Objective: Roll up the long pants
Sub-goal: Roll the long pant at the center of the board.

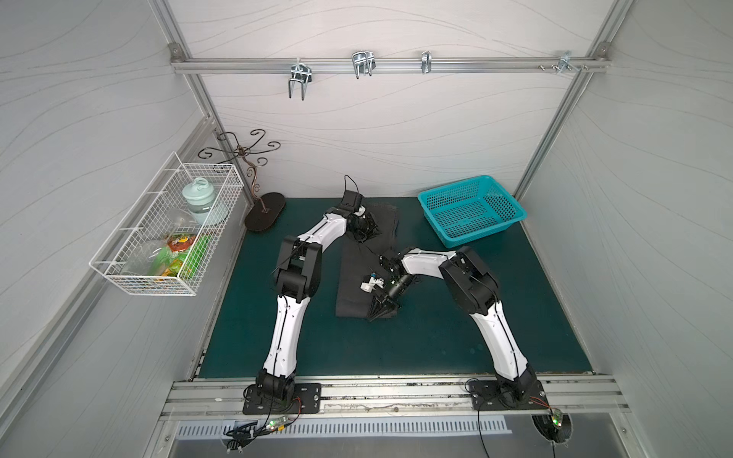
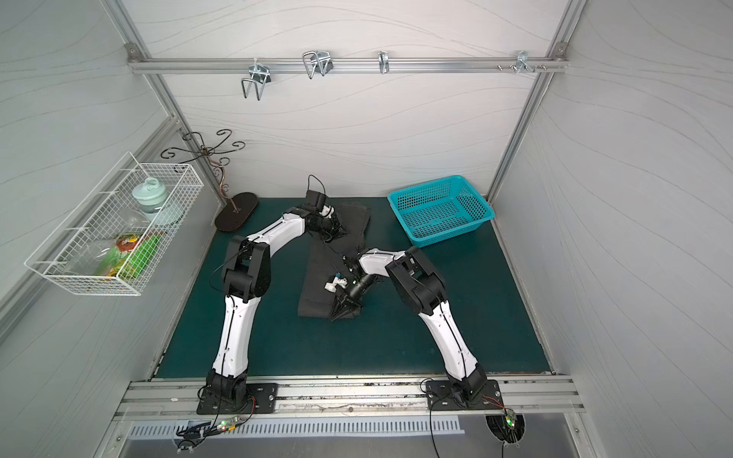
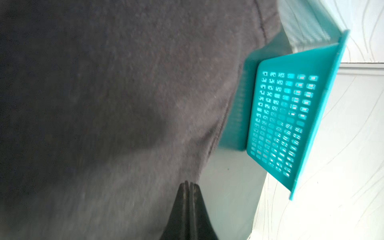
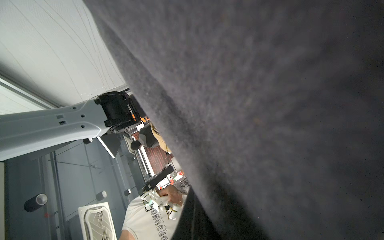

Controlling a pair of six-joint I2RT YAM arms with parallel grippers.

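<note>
Left gripper and right gripper fingers sit apart at the long pants' edges, where thin cloth could slip and skew the roll.

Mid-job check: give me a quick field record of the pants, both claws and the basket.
long pants: lying flat as a long strip on the green mat, not yet rolled
left claw: shut, at the strip's far end
right claw: shut, at the strip's near end
cloth pinched: cannot tell for either claw
teal basket: empty, at the mat's far right corner, apart from the pants
</note>
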